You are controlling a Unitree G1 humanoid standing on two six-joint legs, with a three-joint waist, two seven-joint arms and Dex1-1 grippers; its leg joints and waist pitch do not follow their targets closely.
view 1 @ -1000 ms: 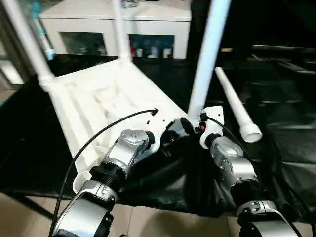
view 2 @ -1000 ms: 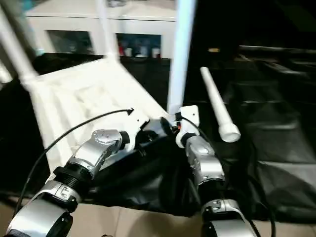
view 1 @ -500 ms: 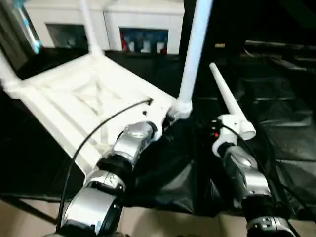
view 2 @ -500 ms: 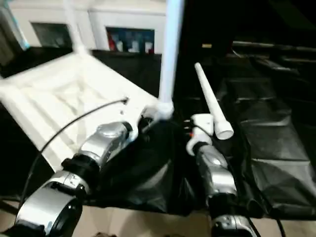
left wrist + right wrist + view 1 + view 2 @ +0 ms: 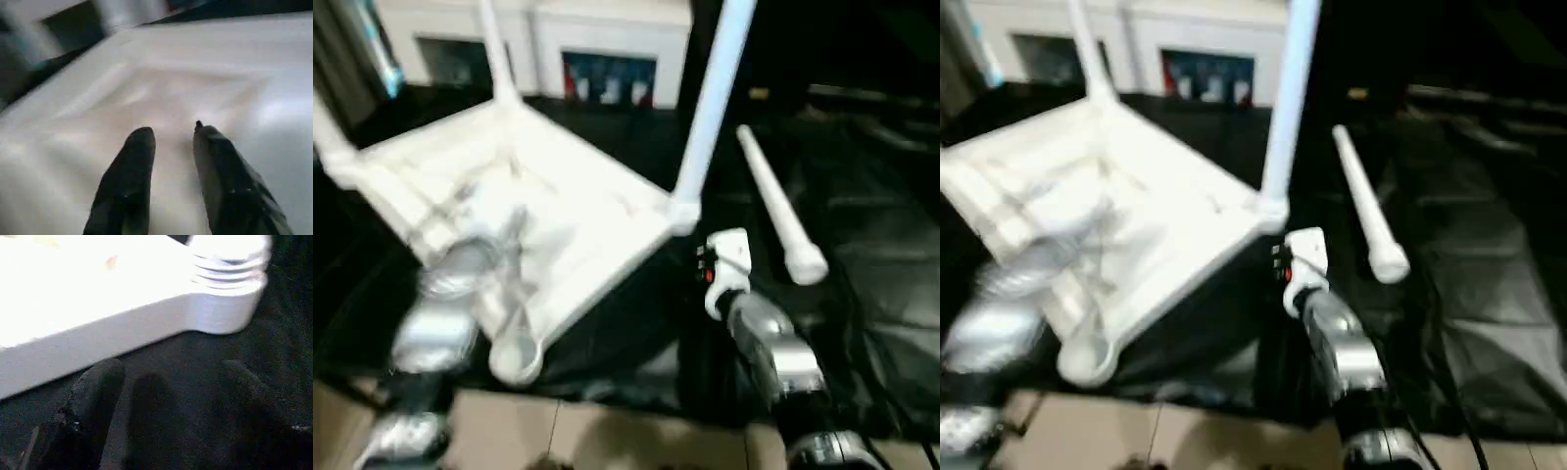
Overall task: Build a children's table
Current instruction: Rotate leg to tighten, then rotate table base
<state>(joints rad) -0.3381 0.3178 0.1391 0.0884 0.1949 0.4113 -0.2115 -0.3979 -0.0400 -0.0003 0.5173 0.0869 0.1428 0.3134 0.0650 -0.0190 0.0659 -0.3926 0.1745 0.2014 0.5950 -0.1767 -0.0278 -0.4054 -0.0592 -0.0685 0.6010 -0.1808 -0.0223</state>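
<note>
- Head-camera views: children's table upside down on black sheeting, underside up, tilted, long axis running from far left toward near right.
- All white plastic; ribbed underside, rounded sockets at the corners.
- Three legs fitted and standing up out of sockets: one at the near right corner, one at the far corner, one at the left edge.
- Fourth socket, nearest the camera, open and empty.
- One loose leg lying flat on the sheeting to the right of the tabletop, well apart from it, thick end toward the camera, thin end pointing away (long axis at an angle to the table's right edge).
- White cabinet with glass-fronted compartments behind, across the far side.
- Left forearm blurred, lying over the near left part of the tabletop.
- Left wrist view: left gripper with two black fingers slightly parted, nothing between them, tips over the white underside; contact not clear.
- Right wrist view: right gripper with fingers spread apart, empty, over black sheeting just short of the corner socket holding the near right leg.
- Right forearm just beside that corner, below it in the head views.
</note>
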